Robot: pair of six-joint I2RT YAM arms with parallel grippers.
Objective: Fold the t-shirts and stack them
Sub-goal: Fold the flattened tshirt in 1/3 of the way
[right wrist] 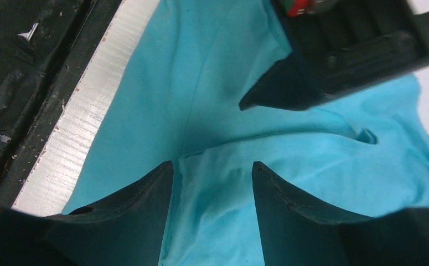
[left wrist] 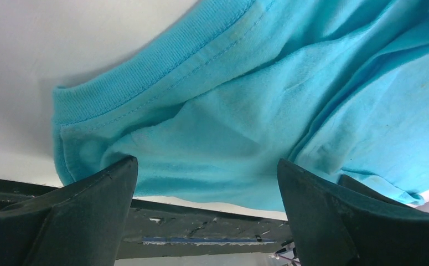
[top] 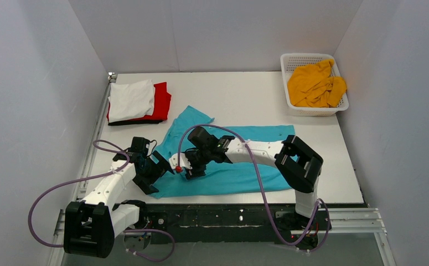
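The turquoise t-shirt (top: pixel 239 160) lies spread on the table's near middle. My left gripper (top: pixel 158 170) is at its near left corner, with the jaws wide open. In the left wrist view the shirt's ribbed edge (left wrist: pixel 162 72) lies just beyond the open gripper (left wrist: pixel 206 162). My right gripper (top: pixel 193 168) sits low on the shirt beside the left one. In the right wrist view this gripper (right wrist: pixel 212 164) is open, with a raised fold of turquoise cloth (right wrist: pixel 223 188) between its fingers. White (top: pixel 132 98), red (top: pixel 161 101) and black (top: pixel 129 122) shirts are stacked at the back left. The mustard-yellow shirt (top: pixel 314 84) is in the basket.
The white lattice basket (top: pixel 285 65) stands at the back right corner. A metal rail and black base plate (top: pixel 228 217) run along the table's near edge. White walls enclose the table on three sides. The left gripper's finger (right wrist: pixel 278 88) shows in the right wrist view, close ahead.
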